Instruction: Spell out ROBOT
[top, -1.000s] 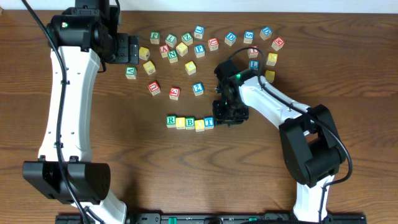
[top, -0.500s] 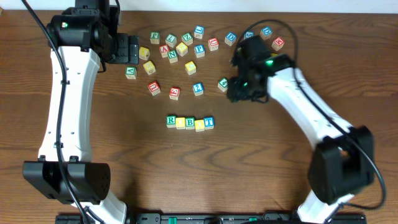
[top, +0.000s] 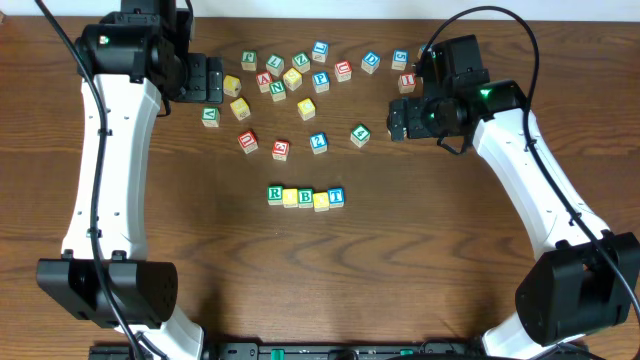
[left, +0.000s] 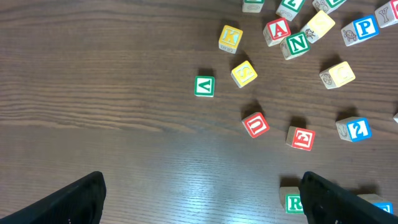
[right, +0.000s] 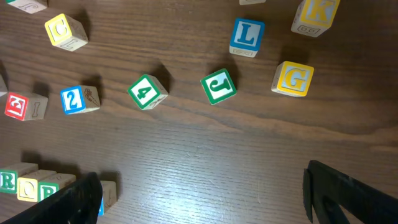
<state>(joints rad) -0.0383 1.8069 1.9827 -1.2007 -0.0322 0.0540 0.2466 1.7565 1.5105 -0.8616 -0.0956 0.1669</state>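
Five cubes stand side by side mid-table as the ROBOT row: green R (top: 275, 192), yellow cube (top: 290, 197), green B (top: 305, 197), second yellow cube (top: 321, 201) and blue-edged cube (top: 336, 196). My right gripper (top: 398, 122) is open and empty at the back right, well away from the row. In the right wrist view, the right gripper (right: 205, 199) spans bare wood, with the row's R (right: 9, 180) at its lower left. My left gripper (top: 218, 80) is open and empty at the back left. The left wrist view shows the left gripper (left: 202, 205) over bare wood, and the R cube (left: 292, 200) beside its right finger.
Several loose letter cubes lie scattered across the back of the table, among them a green 4 (top: 360, 133), a blue 2 (top: 318, 142) and red-lettered cubes (top: 281, 149). In the right wrist view, a green J (right: 218, 86) and a yellow G (right: 293, 79) lie ahead.
My right gripper has opened and swung from the right end of the row up to the back right. The five cubes stay in line. The left arm has not moved.
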